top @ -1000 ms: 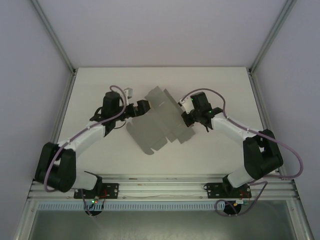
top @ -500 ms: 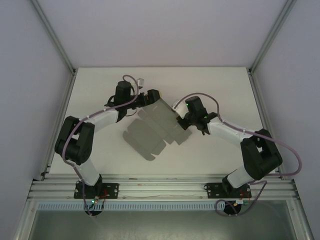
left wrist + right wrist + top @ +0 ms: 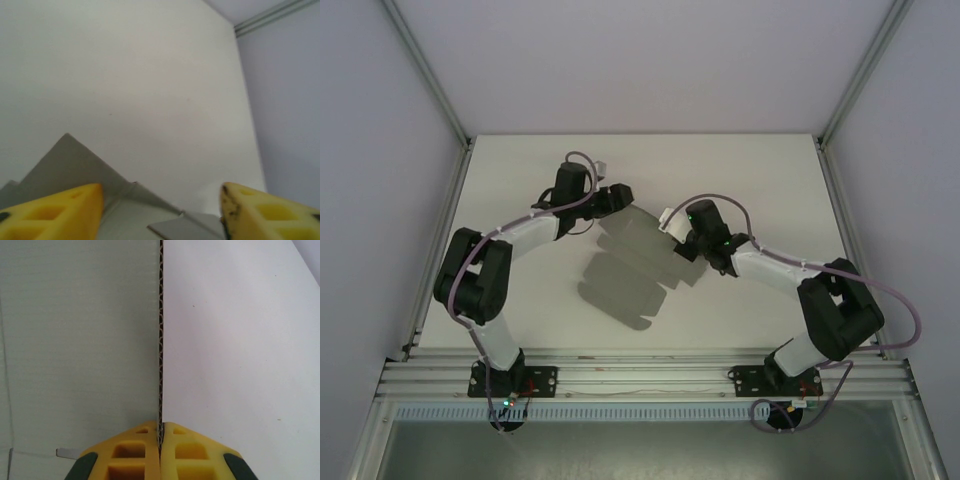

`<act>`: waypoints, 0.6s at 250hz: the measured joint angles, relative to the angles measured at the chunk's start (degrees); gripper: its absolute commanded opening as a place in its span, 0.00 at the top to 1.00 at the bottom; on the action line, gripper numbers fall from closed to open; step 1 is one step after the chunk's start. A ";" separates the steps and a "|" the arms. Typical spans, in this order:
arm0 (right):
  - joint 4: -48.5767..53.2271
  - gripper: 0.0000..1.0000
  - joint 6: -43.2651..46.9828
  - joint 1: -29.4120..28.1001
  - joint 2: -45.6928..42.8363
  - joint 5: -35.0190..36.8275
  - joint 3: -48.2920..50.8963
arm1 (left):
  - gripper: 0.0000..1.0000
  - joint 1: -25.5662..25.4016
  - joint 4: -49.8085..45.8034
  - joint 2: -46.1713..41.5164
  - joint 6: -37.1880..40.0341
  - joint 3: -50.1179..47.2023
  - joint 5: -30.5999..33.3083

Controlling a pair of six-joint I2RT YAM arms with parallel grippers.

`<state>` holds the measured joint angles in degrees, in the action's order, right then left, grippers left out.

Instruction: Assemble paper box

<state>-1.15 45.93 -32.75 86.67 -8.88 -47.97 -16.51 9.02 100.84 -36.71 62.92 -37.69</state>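
One paper box [image 3: 625, 275] on the counter [image 3: 520, 160], a grey die-cut sheet.

Top view: the sheet lies mostly flat between the two arms. Left pincer [image 3: 620, 197] is at its far left corner, right pincer [image 3: 682, 246] at its right edge. Judgement: assembly barely begun. One wall stands, and every other fold and tuck is left to do.

Left wrist view: left pincer [image 3: 160, 212] has its fingers apart, straddling grey flaps of the paper box [image 3: 70, 160] without pinching them. Bare counter [image 3: 125, 75] beyond.

Right wrist view: right pincer [image 3: 161, 430] is clamped on the corrugated edge of the paper box [image 3: 80, 340]. Sheet face lies to the left, counter [image 3: 240, 340] to the right.

Count: one sheet, two arms, two pincers.
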 measured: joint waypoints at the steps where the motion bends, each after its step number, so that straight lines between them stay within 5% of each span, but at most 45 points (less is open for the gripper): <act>1: 0.02 1.00 0.00 0.00 0.00 0.02 0.00 | 0.50 0.00 -0.07 0.00 0.20 0.04 0.07; 64: -1.31 1.00 -0.57 0.00 0.00 1.44 0.00 | 0.67 -1.22 -4.00 -2.05 3.02 0.70 1.20; 150: -1.42 1.00 -3.04 -0.17 -0.04 2.12 -1.14 | 0.66 -6.16 -7.50 -3.13 7.32 0.85 3.98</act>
<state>-2.57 42.89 -32.93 86.63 -6.76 -49.10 -22.68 1.52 97.71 -29.39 63.77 -33.71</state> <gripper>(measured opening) 0.049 0.340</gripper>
